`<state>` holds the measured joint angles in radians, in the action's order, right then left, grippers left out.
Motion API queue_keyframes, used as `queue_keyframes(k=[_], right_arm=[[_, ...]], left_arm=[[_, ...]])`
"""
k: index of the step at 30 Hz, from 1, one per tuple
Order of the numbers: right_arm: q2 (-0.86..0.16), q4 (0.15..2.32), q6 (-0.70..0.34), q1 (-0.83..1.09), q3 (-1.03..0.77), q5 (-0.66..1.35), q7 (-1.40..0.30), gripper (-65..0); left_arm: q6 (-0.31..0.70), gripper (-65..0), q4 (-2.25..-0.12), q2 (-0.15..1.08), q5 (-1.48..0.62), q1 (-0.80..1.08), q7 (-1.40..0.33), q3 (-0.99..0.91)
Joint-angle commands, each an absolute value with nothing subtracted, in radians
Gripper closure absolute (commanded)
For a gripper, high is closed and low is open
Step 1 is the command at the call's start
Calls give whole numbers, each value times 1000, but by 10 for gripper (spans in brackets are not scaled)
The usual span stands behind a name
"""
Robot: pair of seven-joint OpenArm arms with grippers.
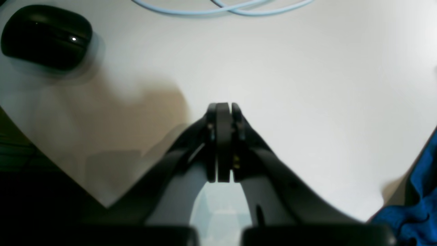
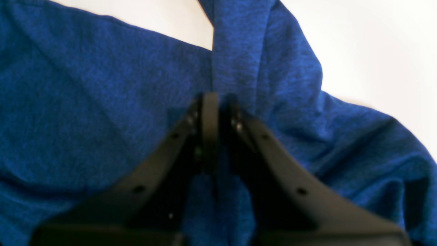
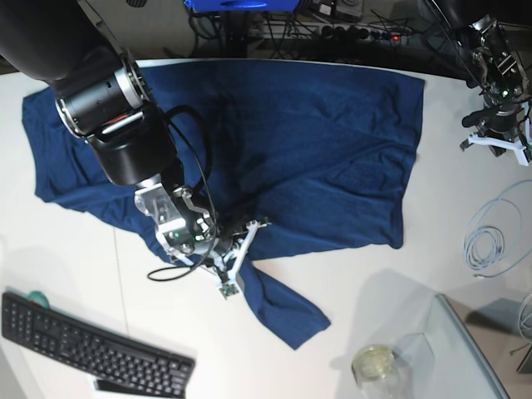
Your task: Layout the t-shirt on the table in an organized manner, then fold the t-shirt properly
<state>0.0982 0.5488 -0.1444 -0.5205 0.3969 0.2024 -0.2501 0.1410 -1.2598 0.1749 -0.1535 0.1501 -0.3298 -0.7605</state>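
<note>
The dark blue t-shirt (image 3: pixel 316 141) lies spread across the far half of the white table (image 3: pixel 349 283), one sleeve trailing toward the near edge. My right gripper (image 3: pixel 239 248) sits low on the shirt where that sleeve leaves the body. In the right wrist view its jaws (image 2: pixel 218 99) are slightly apart on the t-shirt (image 2: pixel 85 102). My left gripper (image 3: pixel 499 143) hovers off the shirt's right edge. It is shut with nothing in it (image 1: pixel 222 105) over bare table (image 1: pixel 307 85), and a corner of the shirt (image 1: pixel 423 198) shows at the lower right.
A black keyboard (image 3: pixel 91 345) lies at the near left. A glass jar (image 3: pixel 376 366) and a clear panel (image 3: pixel 465 349) stand at the near right. A pale blue cable coil (image 3: pixel 490 237) and a rounded black device (image 1: pixel 46 36) lie ahead of the left gripper.
</note>
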Motion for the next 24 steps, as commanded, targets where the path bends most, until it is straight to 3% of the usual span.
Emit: queue_keyframes(k=[1, 11, 13, 17, 19, 24], right_arm=[[104, 562, -142, -556, 397, 208, -228, -11], [104, 700, -142, -506, 389, 208, -245, -17], [102, 699, -142, -507, 389, 208, -245, -57], [81, 697, -142, -518, 389, 208, -246, -234], [79, 679, -142, -522, 389, 208, -246, -285], [73, 558, -142, -572, 389, 209, -242, -245]], left_arm=[[137, 0, -1276, 194, -154, 147, -309, -765], [137, 0, -1274, 205, -154, 148, -309, -766], [137, 0, -1274, 206, -154, 148, -309, -766], [137, 0, -1274, 206, -154, 148, -309, -766], [137, 0, -1274, 206, -154, 148, -309, -763], [137, 0, -1274, 206, -159, 148, -309, -760]])
